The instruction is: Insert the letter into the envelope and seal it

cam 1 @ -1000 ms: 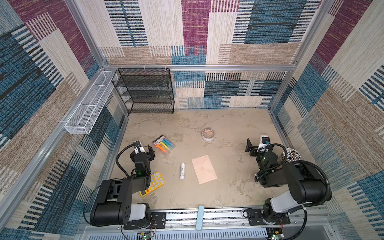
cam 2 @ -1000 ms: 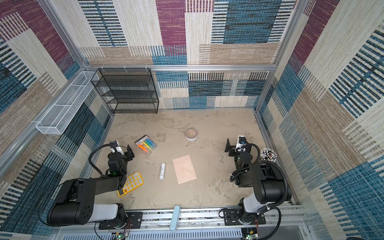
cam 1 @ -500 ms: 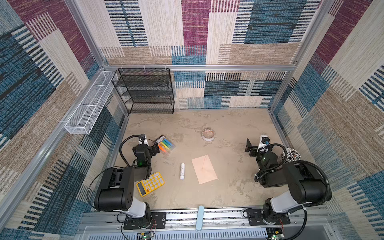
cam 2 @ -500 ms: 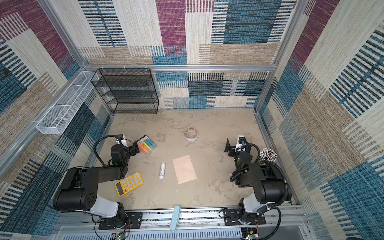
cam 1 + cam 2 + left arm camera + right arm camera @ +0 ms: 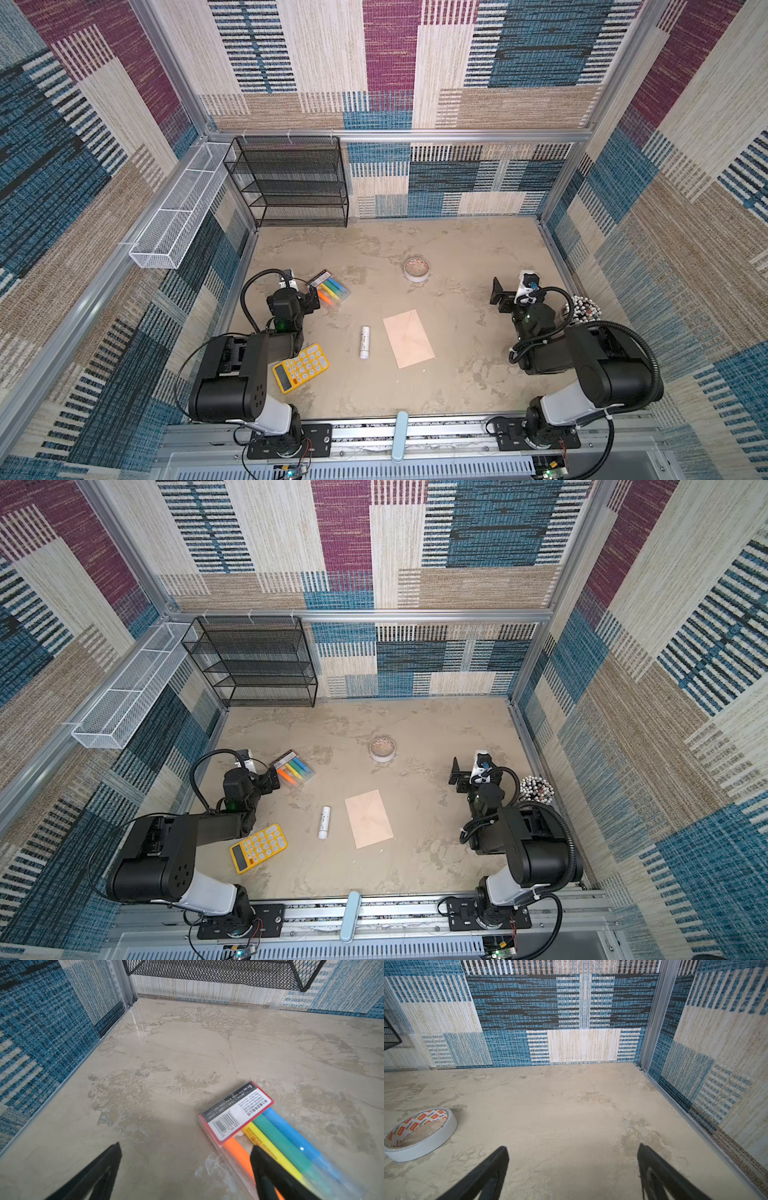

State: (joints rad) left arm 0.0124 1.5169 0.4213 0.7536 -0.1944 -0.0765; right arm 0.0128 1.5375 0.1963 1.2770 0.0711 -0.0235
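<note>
Top views show the calculator (image 5: 301, 368) uncovered now; beyond it the envelope (image 5: 409, 338) lies flat mid-table, letter unseen, perhaps inside. Left gripper (image 5: 186, 1147), spread empty, has advanced to the highlighter pack (image 5: 236, 1111); right gripper (image 5: 571, 1147) also spread, idle.

In both top views a black mesh rack (image 5: 291, 183) is seen against the back wall, at the upper left of the tabletop (image 5: 457, 249). A white wire basket (image 5: 174, 220) is hung on the left wall. A pack of highlighters (image 5: 330, 289) is laid left of centre, with a yellow calculator (image 5: 301, 368) below it. A white tube (image 5: 365, 342) is placed to the right of the calculator. A tape roll (image 5: 417, 269) is laid flat near centre. A bundle of white-tipped sticks (image 5: 584, 309) is noted at the right edge.
</note>
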